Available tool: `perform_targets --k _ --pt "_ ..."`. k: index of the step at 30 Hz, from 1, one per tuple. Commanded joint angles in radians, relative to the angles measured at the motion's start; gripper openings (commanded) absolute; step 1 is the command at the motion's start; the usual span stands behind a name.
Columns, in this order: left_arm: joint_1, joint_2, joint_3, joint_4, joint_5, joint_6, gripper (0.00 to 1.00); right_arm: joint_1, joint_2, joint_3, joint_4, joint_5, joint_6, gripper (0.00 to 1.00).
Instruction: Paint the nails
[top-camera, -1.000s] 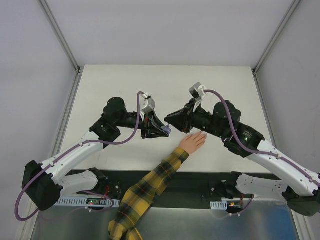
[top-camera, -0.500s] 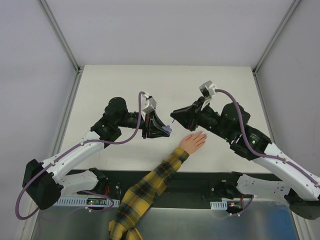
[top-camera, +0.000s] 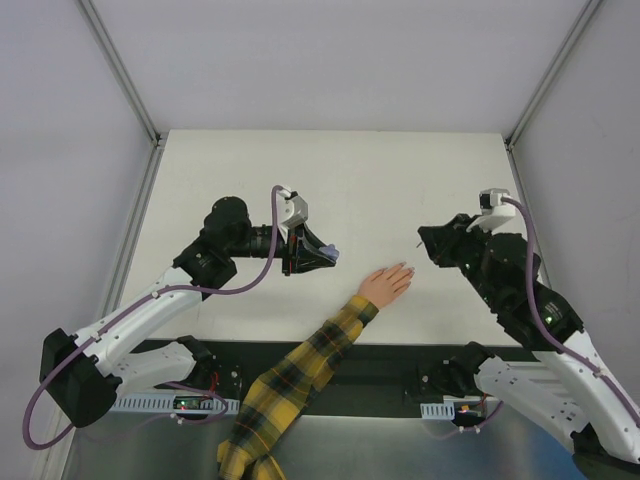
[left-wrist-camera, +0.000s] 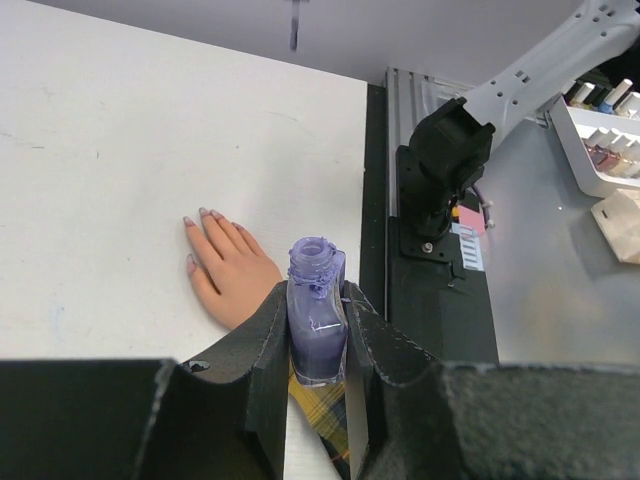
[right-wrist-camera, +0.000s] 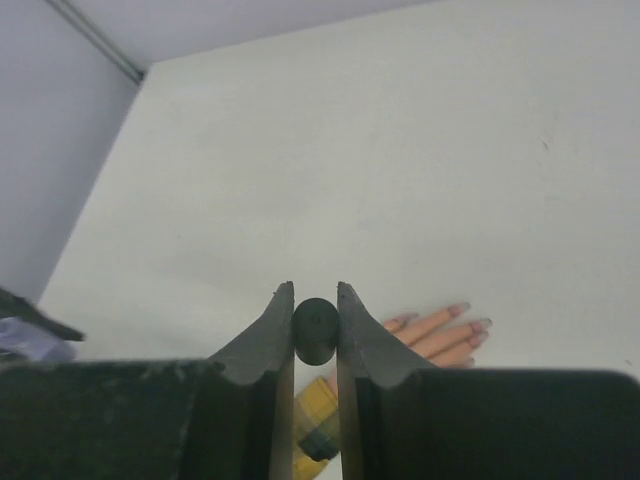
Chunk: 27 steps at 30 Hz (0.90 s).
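Lying palm-down on the matte white table (top-camera: 330, 170), the small peach hand (top-camera: 386, 284) spreads its smooth fingers. The nails (top-camera: 404, 269) at their tips are tiny, pale, faintly pink ovals. Hand and forearm run along one slant, from the table's near edge up toward the far right, so the nails point to the right arm's side. A soft yellow-and-black plaid sleeve (top-camera: 300, 375) covers the arm down to the wrist.

Near the hand on its left, the left gripper (left-wrist-camera: 316, 298) is clamped on a small glossy purple bottle (left-wrist-camera: 317, 345). The bottle is squarish in the body, and its ridged neck is uncapped and smeared with polish. Off to the right, clear of the fingertips, the right gripper (right-wrist-camera: 314, 292) pinches a dark round cap (right-wrist-camera: 316, 330) between its black, curved fingers.
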Motion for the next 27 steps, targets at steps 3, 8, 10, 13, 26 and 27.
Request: perform_targets --k 3,8,10,13,26,27 --pt "-0.01 -0.017 0.037 0.016 -0.05 0.036 0.0 -0.185 0.005 -0.191 -0.085 0.0 0.141 0.01" --pt "-0.01 -0.014 0.025 0.027 -0.078 0.036 0.0 -0.34 0.057 -0.336 -0.016 -0.059 0.183 0.01" --pt "-0.01 -0.012 0.031 0.03 -0.088 0.021 0.0 -0.368 0.088 -0.401 0.033 -0.086 0.175 0.01" --pt "-0.01 -0.014 0.029 0.039 -0.088 0.003 0.0 -0.42 0.154 -0.477 0.172 -0.164 0.163 0.01" --pt "-0.009 0.014 0.026 0.057 -0.096 0.003 0.0 -0.454 0.292 -0.569 0.487 -0.27 0.035 0.01" --pt "-0.009 0.015 0.028 0.057 -0.098 0.004 0.0 -0.457 0.295 -0.572 0.483 -0.267 0.025 0.01"
